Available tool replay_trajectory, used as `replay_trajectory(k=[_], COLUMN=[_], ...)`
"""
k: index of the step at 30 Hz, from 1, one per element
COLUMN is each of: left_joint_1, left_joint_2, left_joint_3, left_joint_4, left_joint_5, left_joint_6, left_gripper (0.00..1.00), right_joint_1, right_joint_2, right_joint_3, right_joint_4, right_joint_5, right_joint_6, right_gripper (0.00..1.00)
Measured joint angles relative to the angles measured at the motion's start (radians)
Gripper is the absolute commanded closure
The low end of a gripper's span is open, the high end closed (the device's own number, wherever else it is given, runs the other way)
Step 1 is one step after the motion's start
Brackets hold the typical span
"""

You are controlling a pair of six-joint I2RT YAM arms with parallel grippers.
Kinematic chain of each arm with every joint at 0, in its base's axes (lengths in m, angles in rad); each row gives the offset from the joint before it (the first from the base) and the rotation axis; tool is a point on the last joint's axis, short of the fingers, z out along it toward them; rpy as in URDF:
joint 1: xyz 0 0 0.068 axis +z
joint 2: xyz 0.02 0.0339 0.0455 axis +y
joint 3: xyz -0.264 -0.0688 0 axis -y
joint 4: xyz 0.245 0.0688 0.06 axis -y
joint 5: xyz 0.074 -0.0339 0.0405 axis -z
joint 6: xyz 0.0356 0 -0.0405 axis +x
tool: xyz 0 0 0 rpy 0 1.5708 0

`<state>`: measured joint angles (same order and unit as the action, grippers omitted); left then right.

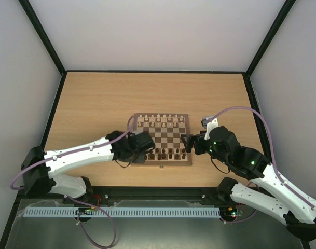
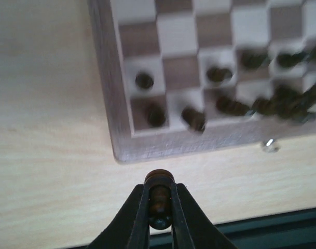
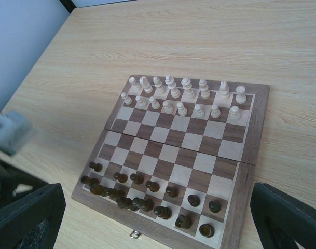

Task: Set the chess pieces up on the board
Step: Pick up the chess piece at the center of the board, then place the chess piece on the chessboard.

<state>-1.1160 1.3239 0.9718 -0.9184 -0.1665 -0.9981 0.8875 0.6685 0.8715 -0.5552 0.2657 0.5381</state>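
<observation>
Left tool (image 2: 159, 185) clamps dark piece (image 2: 159, 200); right tool (image 3: 158, 203) wide open.

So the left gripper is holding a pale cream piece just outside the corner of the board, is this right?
Not quite. The piece clamped in the left gripper is dark brown, not pale cream; the left wrist view shows it. The rest is right: it is held just outside a corner of the board.

Matt pale wood-grain table (image 3: 199, 41), smooth wooden board (image 3: 241, 207) with its shiny metal clasp (image 3: 135, 235), glossy dark chess pieces (image 3: 194, 200), smooth cream chess pieces (image 3: 198, 110), and a matt black plastic left claw (image 2: 160, 189).
</observation>
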Motion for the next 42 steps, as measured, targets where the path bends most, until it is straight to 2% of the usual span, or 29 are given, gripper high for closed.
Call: replay_trajectory(k=[5, 9, 17, 42], left_joint_1=[0.084, 0.125, 0.149, 0.153], left_joint_2=[0.086, 0.171, 0.293, 0.351], left_joint_3=[0.203, 0.280, 0.264, 0.159], left_joint_4=[-0.049, -0.036, 0.040, 0.177], left_joint_5=[-0.045, -0.053, -0.024, 0.032], left_joint_6=[0.111, 0.189, 0.274, 0.296], left_gripper=[0.90, 0.90, 0.90, 0.90], right_joint_1=[0.000, 0.000, 0.000, 0.000], right_joint_2=[-0.001, -0.003, -0.005, -0.005], right_joint_3=[0.000, 0.000, 0.000, 0.000], right_joint_4=[0.000, 0.000, 0.000, 0.000], right_joint_5=[0.000, 0.001, 0.005, 0.005], right_joint_6=[0.000, 0.000, 0.000, 0.000], right_gripper=[0.01, 0.01, 0.01, 0.01])
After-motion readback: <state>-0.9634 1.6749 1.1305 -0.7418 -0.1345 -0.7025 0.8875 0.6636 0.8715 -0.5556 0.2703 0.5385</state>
